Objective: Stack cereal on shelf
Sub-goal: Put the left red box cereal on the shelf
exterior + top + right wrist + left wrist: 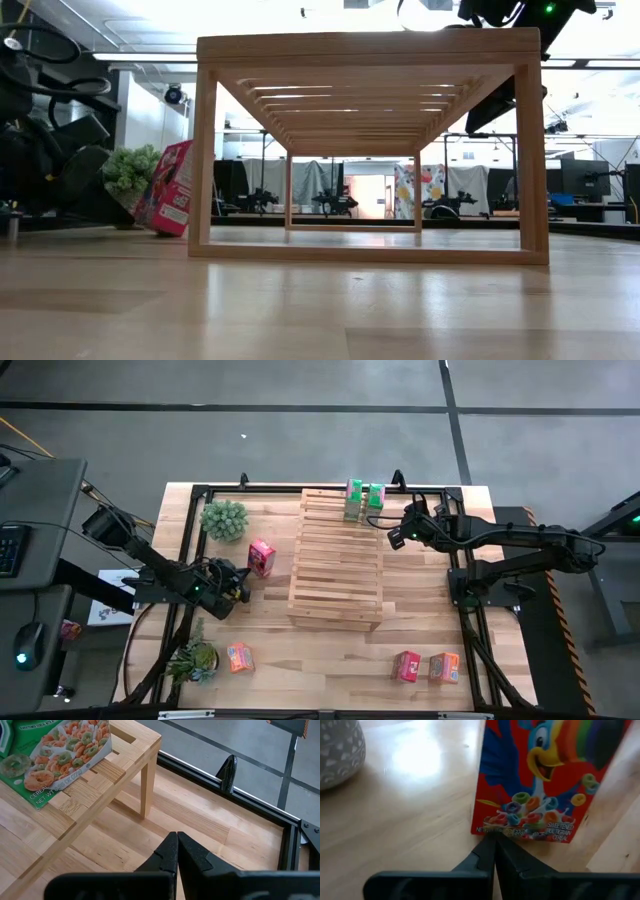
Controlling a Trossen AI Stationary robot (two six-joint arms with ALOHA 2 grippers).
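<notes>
The pale slatted rack [335, 560] [365, 45] stands mid-table. Two green cereal boxes [363, 500] [60, 750] rest on the far end of its top. A red-pink box [261, 557] [175, 188] [540, 780] stands on the table left of the rack, tilted in the low view. An orange box [239, 656] lies near-left. A red-pink box [406, 666] and an orange one [444, 666] lie near-right. My left gripper [243, 580] [495, 836] is shut, low by the red-pink box. My right gripper [397, 537] [177, 836] is shut, in the air beside the rack's far right corner. My left gripper's shut fingertips [490, 842] come level along the table at the bottom edge of the red-pink box's printed face [520, 831]. I cannot tell whether they touch it. The box stands on the table.
A potted plant [224, 520] [130, 170] stands far-left, with its grey pot [337, 750] close to my left gripper. Another plant [195, 660] sits near-left. A black frame [235, 795] rims the table. Bare wood lies under the rack and right of it.
</notes>
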